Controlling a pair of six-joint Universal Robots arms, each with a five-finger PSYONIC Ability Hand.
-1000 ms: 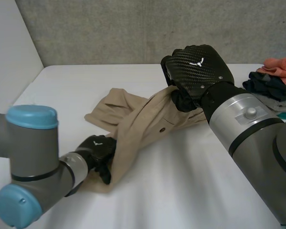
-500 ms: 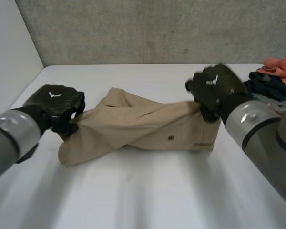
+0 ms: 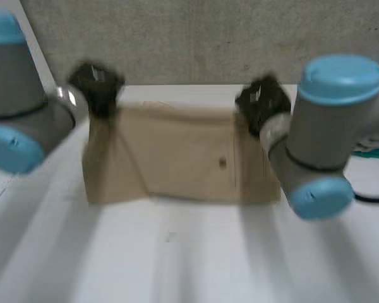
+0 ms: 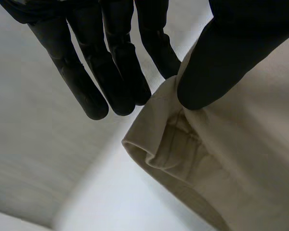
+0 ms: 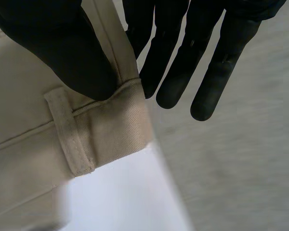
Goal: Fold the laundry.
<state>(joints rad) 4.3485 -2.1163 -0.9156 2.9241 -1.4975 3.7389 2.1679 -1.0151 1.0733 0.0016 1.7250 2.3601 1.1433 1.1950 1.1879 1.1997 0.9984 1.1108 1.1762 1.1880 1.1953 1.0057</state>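
Two robot hands: the left robot hand (image 3: 96, 85) and the right robot hand (image 3: 260, 101) are up, one at each top corner of the tan cloth (image 3: 177, 158).
Left grip: the thumb pinches the cloth's corner against the fingers, so it is closed on the cloth.
Right grip: the thumb pinches the thick edge by a belt loop (image 5: 70, 137), closed on the cloth too.
Cloth: it hangs wide and flat between the hands, over the worktop (image 3: 196, 252). I can't tell if its low edge touches.
Step, I think: spreading it out to lay it flat.
Do it well: pinch tight, hold both hands level, pull the same on both sides, and go down slowly.
Watch out: both pinches sit near the edge and could slip.
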